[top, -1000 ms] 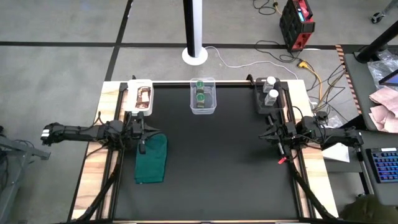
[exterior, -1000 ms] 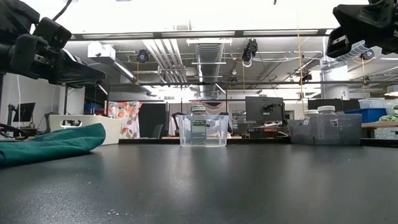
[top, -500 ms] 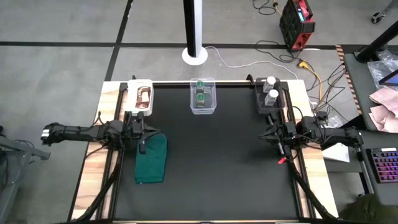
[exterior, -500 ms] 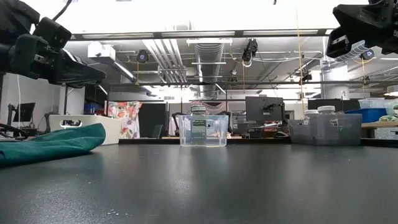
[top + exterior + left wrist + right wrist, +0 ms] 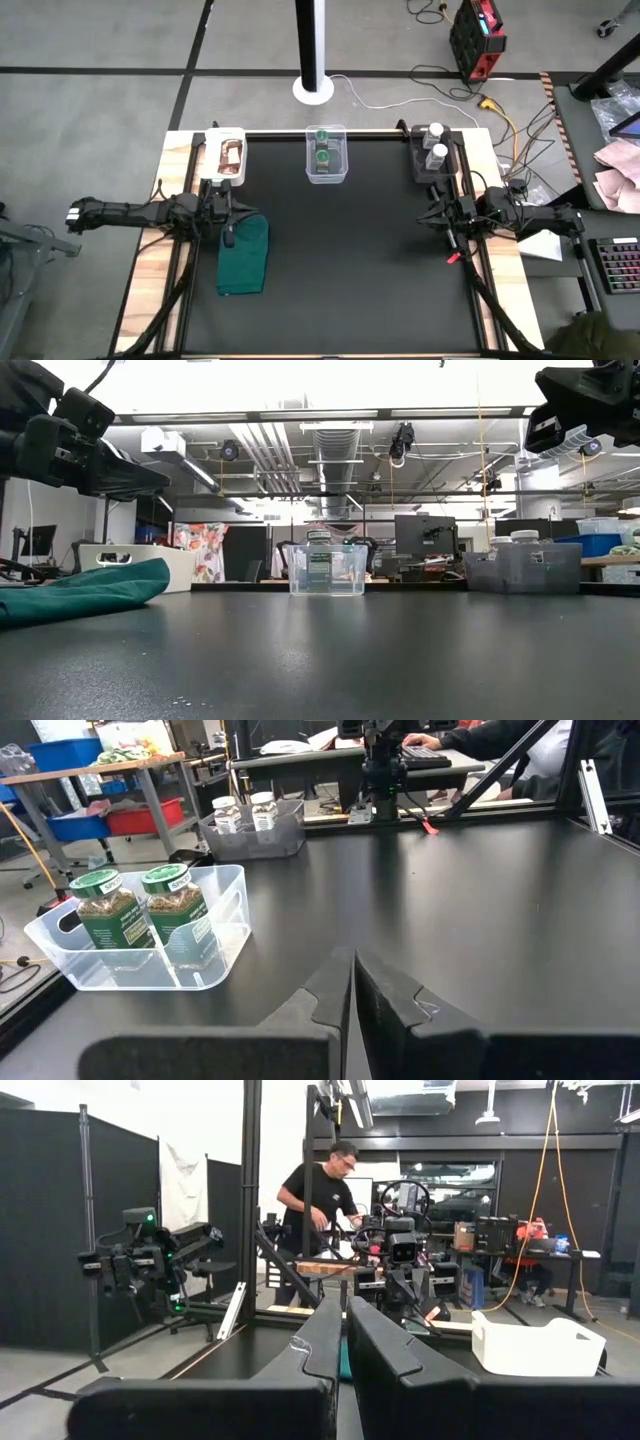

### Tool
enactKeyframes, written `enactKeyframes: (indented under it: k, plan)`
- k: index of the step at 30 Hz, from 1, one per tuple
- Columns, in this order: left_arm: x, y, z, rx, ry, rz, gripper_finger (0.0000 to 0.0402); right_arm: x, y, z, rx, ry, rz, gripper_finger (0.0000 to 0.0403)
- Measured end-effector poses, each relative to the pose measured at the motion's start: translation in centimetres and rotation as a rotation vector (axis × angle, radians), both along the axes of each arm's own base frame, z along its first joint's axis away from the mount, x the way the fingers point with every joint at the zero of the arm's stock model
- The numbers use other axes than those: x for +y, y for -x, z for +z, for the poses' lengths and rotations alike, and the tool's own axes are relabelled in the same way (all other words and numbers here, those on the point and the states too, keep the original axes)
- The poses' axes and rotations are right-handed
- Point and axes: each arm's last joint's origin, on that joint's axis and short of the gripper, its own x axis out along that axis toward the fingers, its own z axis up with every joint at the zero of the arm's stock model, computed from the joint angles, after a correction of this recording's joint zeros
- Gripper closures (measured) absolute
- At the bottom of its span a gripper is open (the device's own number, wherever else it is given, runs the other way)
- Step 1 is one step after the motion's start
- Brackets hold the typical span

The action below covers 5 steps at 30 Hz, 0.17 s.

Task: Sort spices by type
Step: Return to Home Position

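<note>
Two green-lidded jars (image 5: 108, 910) (image 5: 178, 905) stand upright in a clear plastic box (image 5: 325, 153) at the middle of the far edge. Two clear jars with white lids (image 5: 434, 144) stand in a grey bin (image 5: 262, 838) at the far right corner. Orange-brown packets (image 5: 231, 158) lie in a white bin (image 5: 212, 160) at the far left corner. My left gripper (image 5: 236, 213) hangs shut above the table's left side, over the top of a dark green cloth (image 5: 243, 255). My right gripper (image 5: 430, 214) hangs shut above the right side. Neither gripper has anything between its fingers (image 5: 352, 982) (image 5: 345, 1330).
The dark green cloth (image 5: 85, 590) lies bunched on the black table at the left. The wide middle and near part of the black tabletop (image 5: 350, 280) lies between the two arms. A person stands in the room beyond the table's left side (image 5: 325, 1200).
</note>
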Motion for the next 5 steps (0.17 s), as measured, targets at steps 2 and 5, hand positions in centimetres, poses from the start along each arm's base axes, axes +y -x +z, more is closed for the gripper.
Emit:
enactKeyframes:
  k: [2, 5]
  plan:
    - [0.00, 0.00, 0.00, 0.000, 0.000, 0.000, 0.0399, 0.00, 0.00, 0.00, 0.000, 0.000, 0.000, 0.0390]
    - [0.00, 0.00, 0.00, 0.000, 0.000, 0.000, 0.0399, 0.00, 0.00, 0.00, 0.000, 0.000, 0.000, 0.0390]
